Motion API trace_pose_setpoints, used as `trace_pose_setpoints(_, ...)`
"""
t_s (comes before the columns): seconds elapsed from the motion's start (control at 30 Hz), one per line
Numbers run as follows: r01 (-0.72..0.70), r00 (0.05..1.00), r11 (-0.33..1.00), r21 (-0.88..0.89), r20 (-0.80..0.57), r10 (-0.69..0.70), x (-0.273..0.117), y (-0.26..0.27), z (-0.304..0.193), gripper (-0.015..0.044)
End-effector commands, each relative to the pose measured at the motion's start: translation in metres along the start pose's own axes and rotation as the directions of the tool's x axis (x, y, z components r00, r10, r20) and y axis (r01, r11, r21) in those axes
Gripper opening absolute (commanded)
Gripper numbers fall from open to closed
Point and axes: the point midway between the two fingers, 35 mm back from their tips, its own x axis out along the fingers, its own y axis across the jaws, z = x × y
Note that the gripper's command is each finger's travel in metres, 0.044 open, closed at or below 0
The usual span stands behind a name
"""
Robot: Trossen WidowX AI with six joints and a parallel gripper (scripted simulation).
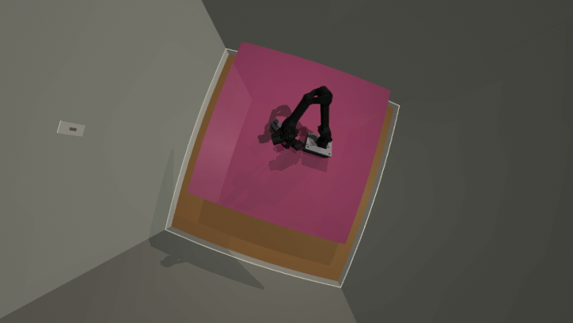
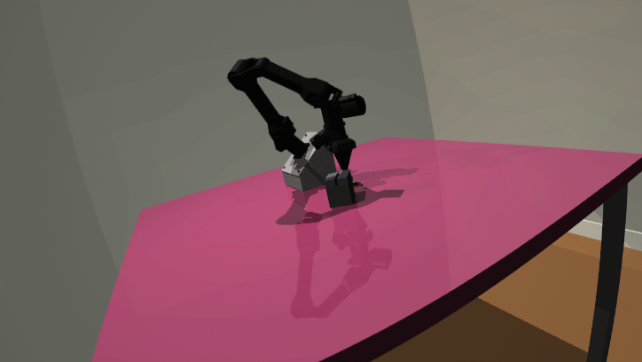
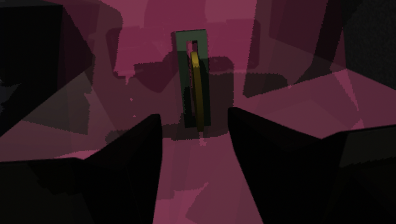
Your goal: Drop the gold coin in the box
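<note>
A plain room is shown, and what kind of room cannot be told for sure. Grey walls and an orange-brown floor can be seen. A robot arm is set on a pink worktop.

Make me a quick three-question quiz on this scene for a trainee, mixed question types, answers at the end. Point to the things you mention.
1. True or false: the gold coin (image 3: 199, 95) stands on edge in the green holder (image 3: 191, 41).
2. Multiple choice: the gripper (image 1: 289, 137) (image 2: 345, 168) (image 3: 194, 119) is (a) shut on the coin, (b) open, holding nothing, (c) shut on the holder.
3. Fill in the blank: the box (image 2: 340, 192) (image 1: 275, 125) stands on a ____ table top (image 1: 280, 180) (image 2: 224, 270) (image 3: 185, 172).

Key: 1 true; 2 b; 3 pink.
</note>
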Motion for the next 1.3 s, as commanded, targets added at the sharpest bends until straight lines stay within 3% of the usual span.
trace_pose_setpoints(0.0, 0.007, 1.000, 1.000, -0.011, 0.011, -0.007, 0.008, -0.003, 0.001, 0.0161)
trace_pose_setpoints(0.83, 0.006, 1.000, 1.000, -0.011, 0.014, -0.006, 0.045, -0.004, 0.003, 0.0161)
trace_pose_setpoints(1.0, 0.006, 1.000, 1.000, -0.011, 0.014, -0.006, 0.045, -0.004, 0.003, 0.0029)
trace_pose_setpoints(1.27, 0.006, 1.000, 1.000, -0.011, 0.014, -0.006, 0.045, -0.004, 0.003, 0.0000)
